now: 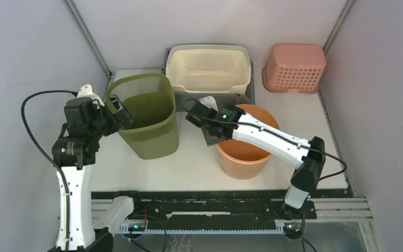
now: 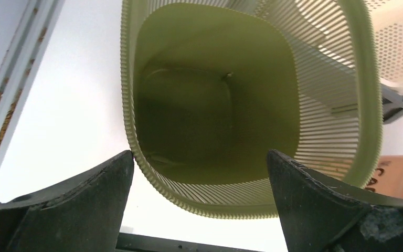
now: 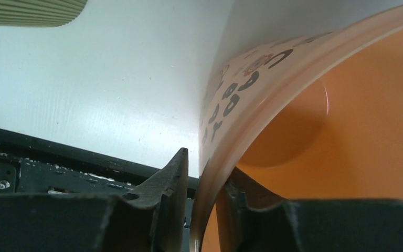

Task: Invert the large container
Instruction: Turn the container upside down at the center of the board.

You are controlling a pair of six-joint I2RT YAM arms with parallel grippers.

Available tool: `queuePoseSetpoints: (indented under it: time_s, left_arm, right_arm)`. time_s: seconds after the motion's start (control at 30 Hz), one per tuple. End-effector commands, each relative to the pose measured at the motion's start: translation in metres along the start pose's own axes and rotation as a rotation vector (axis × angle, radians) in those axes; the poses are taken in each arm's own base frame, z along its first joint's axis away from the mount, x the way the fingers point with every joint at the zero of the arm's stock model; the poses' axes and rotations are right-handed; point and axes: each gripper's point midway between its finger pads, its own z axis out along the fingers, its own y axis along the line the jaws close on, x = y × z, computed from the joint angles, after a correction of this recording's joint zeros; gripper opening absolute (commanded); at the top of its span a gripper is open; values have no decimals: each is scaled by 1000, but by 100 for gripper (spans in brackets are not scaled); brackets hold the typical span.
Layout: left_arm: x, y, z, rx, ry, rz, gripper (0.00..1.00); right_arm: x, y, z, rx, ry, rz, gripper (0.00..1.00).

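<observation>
Orange bucket (image 1: 241,165), right of table (image 1: 199,168) centre, is pinched at its 9 o'clock rim by the right hand (image 3: 205,168). Thin one-sided grip, so I reckon it slips or swings mid-flip. Left hand (image 2: 199,153) gapes open at the bin (image 1: 155,136) and might knock it.

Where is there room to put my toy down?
Bare table between the green bin and the orange bucket, toward the front, and right of the bucket in front of the pink basket. The back is crowded around the cream basket.

Cream tub (image 1: 208,63) and seemingly inverted pink basket (image 1: 294,67) stand at the back.
</observation>
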Motion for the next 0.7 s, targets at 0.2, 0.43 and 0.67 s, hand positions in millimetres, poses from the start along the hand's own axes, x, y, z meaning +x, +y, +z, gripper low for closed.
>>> queuePoseSetpoints:
  time_s: [0.2, 0.43, 0.67]
  left_arm:
    - [-1, -39, -3, 195, -26, -10, 100]
    - [-5, -45, -10, 228, -39, -6, 100]
    - [-14, -45, -19, 220, -69, -12, 100]
  right_arm:
    - [-26, 0, -30, -34, -74, 72, 0]
    - [-67, -15, -90, -271, -239, 205, 0]
    - [-88, -50, -125, -577, -405, 400, 0]
